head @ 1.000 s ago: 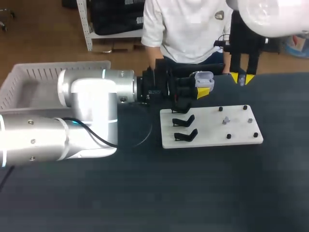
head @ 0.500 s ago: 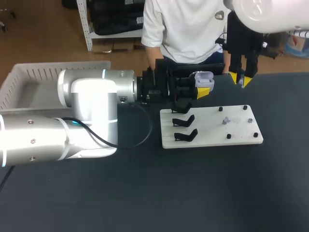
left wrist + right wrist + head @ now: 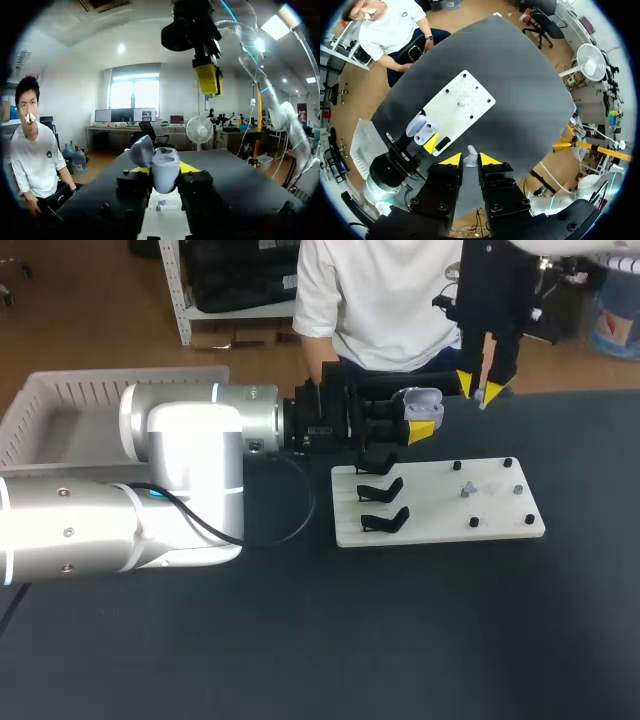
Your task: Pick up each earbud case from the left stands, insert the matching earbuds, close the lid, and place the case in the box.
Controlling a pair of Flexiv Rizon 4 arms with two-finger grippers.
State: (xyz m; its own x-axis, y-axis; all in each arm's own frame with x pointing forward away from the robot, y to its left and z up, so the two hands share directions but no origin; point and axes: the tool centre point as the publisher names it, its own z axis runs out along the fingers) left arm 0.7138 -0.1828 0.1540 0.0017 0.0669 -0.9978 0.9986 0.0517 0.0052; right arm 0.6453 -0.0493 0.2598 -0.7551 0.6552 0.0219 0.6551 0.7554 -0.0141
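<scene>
The left claw (image 3: 164,169) grips one earbud case (image 3: 419,401), lid open, in the air over the far edge of the white board (image 3: 440,512). The right claw (image 3: 479,390) is closed on a small white earbud (image 3: 470,156) and hangs just above and beside the case. By my reading the work is midway on this case: the earbud is not yet seated, the lid not yet shut, the box (image 3: 60,405) at the left of the table (image 3: 400,640) not yet reached, and the black stands (image 3: 382,490) look empty.

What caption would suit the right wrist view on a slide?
Right gripper holds an earbud over the table; left gripper holds the open earbud case.
</scene>
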